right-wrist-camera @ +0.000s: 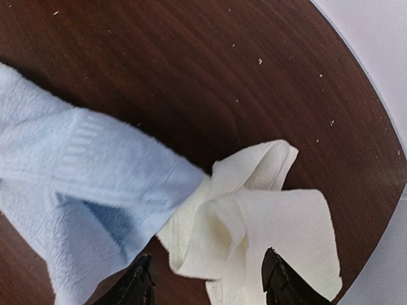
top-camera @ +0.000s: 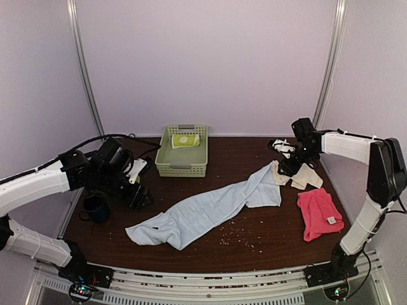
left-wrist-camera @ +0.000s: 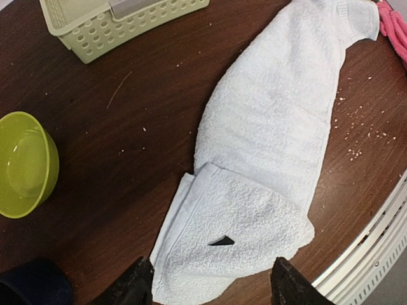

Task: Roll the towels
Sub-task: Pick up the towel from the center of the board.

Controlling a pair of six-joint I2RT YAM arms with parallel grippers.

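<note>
The large light blue towel [top-camera: 210,210] lies spread diagonally across the table's middle, its near-left end folded over [left-wrist-camera: 241,229]. My left gripper [top-camera: 138,196] is open and empty, hovering over that folded end [left-wrist-camera: 213,289]. The cream-white towel [top-camera: 304,176] lies crumpled at the blue towel's far right corner. My right gripper [top-camera: 289,166] is open above it [right-wrist-camera: 210,286], the cream cloth [right-wrist-camera: 267,222] between the fingers and the blue towel's corner [right-wrist-camera: 82,171] beside it. The hot pink towel [top-camera: 319,213] lies at the right. The lime-green towel [top-camera: 185,140] sits in the basket.
A green plastic basket [top-camera: 181,168] stands at the back centre-left. A dark blue cup [top-camera: 95,208] stands under my left arm, and a lime-green bowl [left-wrist-camera: 25,165] shows near it. Crumbs [top-camera: 235,236] are scattered near the front edge.
</note>
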